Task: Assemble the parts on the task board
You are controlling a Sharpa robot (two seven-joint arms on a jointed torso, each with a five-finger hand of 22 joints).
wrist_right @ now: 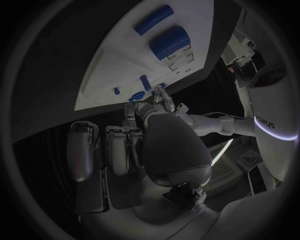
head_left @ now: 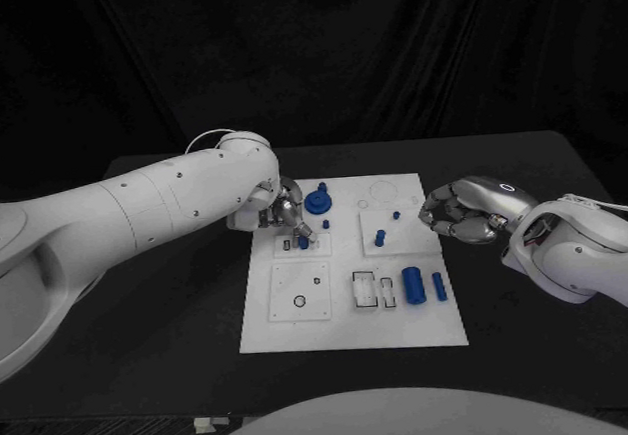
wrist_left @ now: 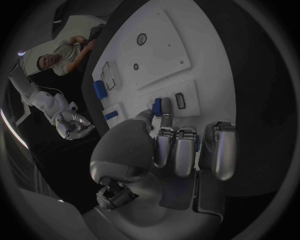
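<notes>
Risk: the small blue peg (head_left: 303, 241), pinched by the left hand (head_left: 288, 215) over its slot at 10 o'clock on the task board (head_left: 354, 337), may tilt and jam.
Right hand (head_left: 458, 212): fingers curled, holding nothing, at the board's 3 o'clock edge.
Slots: blue cylinder (head_left: 413, 283) lies at 5 o'clock.

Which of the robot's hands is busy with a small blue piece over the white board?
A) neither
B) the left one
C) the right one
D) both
B: the left hand pinches a small blue part over the task board, while the right hand hangs curled at the board's edge, holding nothing.
</notes>
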